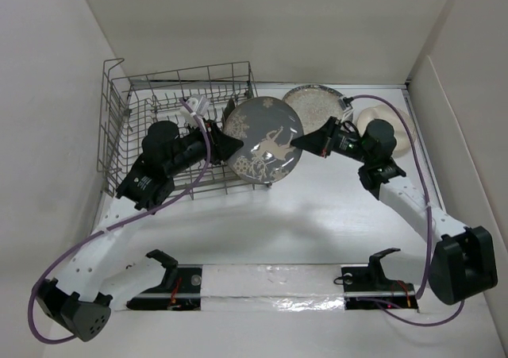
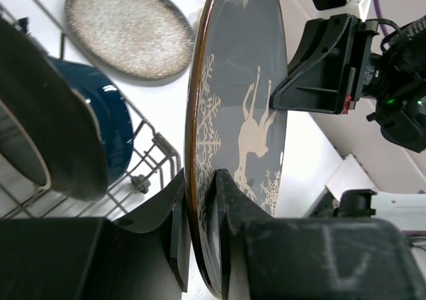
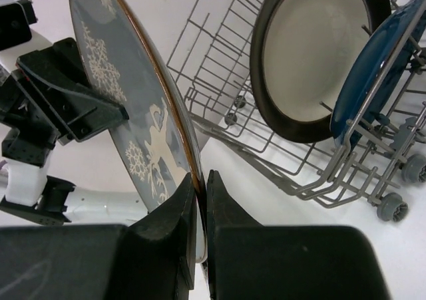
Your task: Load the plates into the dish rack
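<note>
Currently held: a round grey plate with a cream deer-and-snowflake pattern and a brown rim, gripped from both sides at once.
Left fingers: the left gripper is clamped on the plate's rim, one finger on each face.
Right fingers: the right gripper is pinched onto the opposite rim in the same way.
Plate position: at the right side of the grey wire dish rack, overlapping its near right corner in the overhead view, patterned face turned up.
Inside the rack: a cream plate with a dark brown rim stands on edge between the tines, and a dark teal-blue plate stands just beside it.
On the white surface: a speckled beige plate lies flat behind the held plate.
Far right: a cream round dish lies partly hidden under the right arm.
</note>
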Controlling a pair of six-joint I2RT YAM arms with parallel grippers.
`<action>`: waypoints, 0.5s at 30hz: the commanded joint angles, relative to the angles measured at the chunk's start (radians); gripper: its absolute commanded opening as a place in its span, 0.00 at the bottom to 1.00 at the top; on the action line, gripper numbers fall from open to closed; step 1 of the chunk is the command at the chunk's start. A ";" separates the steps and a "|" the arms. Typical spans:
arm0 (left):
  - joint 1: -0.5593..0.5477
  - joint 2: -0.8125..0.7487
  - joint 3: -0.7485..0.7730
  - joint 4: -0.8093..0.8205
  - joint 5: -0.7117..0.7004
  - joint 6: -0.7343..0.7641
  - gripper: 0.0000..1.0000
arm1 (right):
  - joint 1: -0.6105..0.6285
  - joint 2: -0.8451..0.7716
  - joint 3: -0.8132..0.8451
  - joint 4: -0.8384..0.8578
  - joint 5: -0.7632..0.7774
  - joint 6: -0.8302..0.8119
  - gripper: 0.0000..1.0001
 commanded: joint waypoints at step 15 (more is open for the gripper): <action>-0.027 -0.029 0.199 0.008 -0.288 0.016 0.00 | 0.071 0.020 0.033 0.077 0.057 -0.041 0.84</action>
